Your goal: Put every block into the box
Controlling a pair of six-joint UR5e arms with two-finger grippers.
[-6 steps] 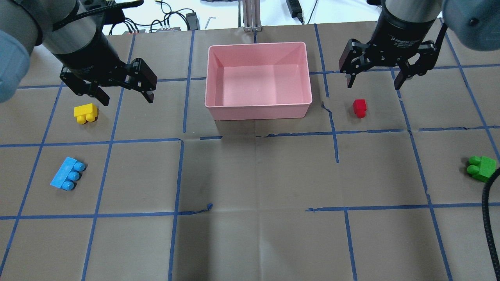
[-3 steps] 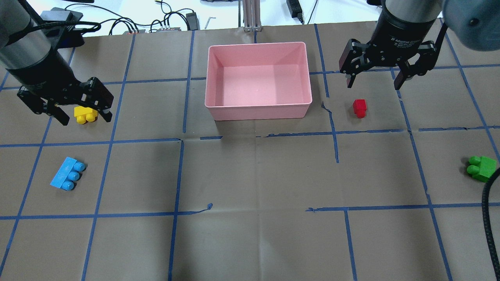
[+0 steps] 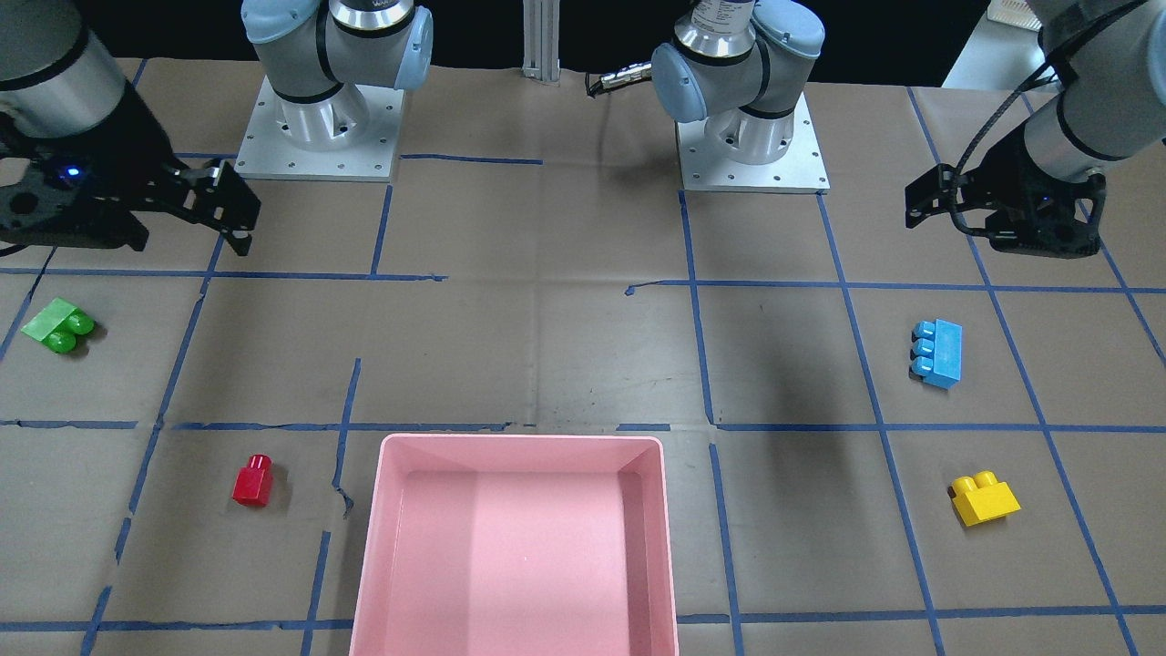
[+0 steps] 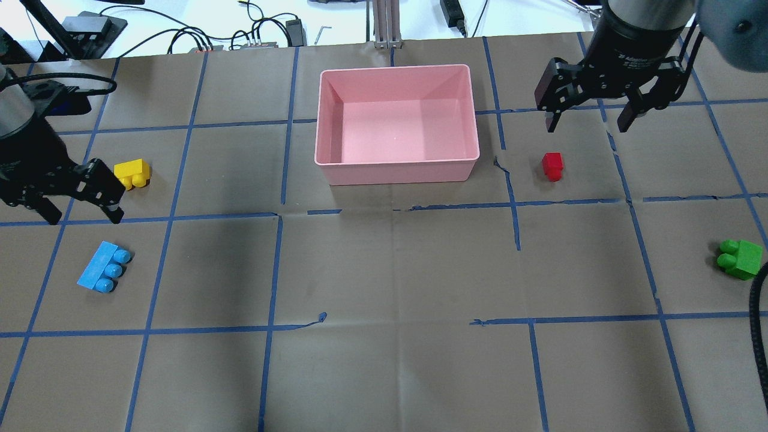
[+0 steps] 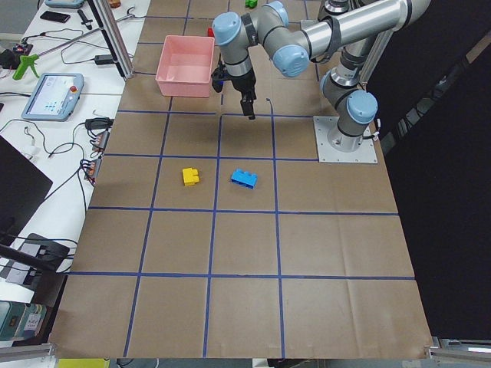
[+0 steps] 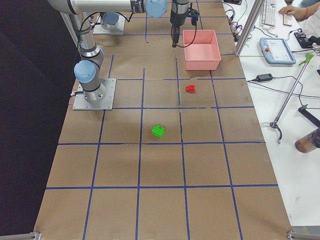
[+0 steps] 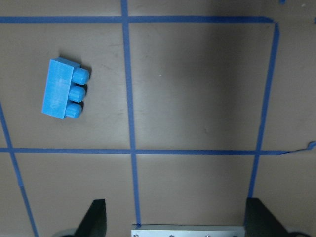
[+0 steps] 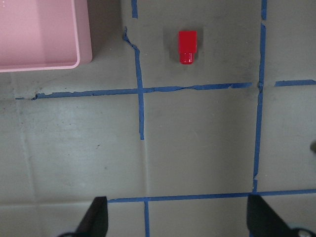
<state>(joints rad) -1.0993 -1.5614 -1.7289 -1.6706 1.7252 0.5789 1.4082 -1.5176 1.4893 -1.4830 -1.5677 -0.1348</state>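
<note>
Brown paper gridded with blue tape [image 4: 273,270] covers the bench [image 4: 390,372]. Cables [image 4: 198,39] trail on a white surface beyond its far edge. The pink box [image 4: 396,171] sits midway along that far edge, with nothing in it.

Toward the left end lie the yellow block [image 4: 132,174] and the light-blue block [image 4: 103,267]. The red block [image 4: 552,165] lies right of the box, and the green block [image 4: 740,258] is by the right edge.

The left end effector [image 4: 86,215] hangs above the paper between the yellow and light-blue blocks, fingers spread and empty. The right end effector [image 4: 587,126] hangs raised near the red block, pointing down, also spread and empty.
</note>
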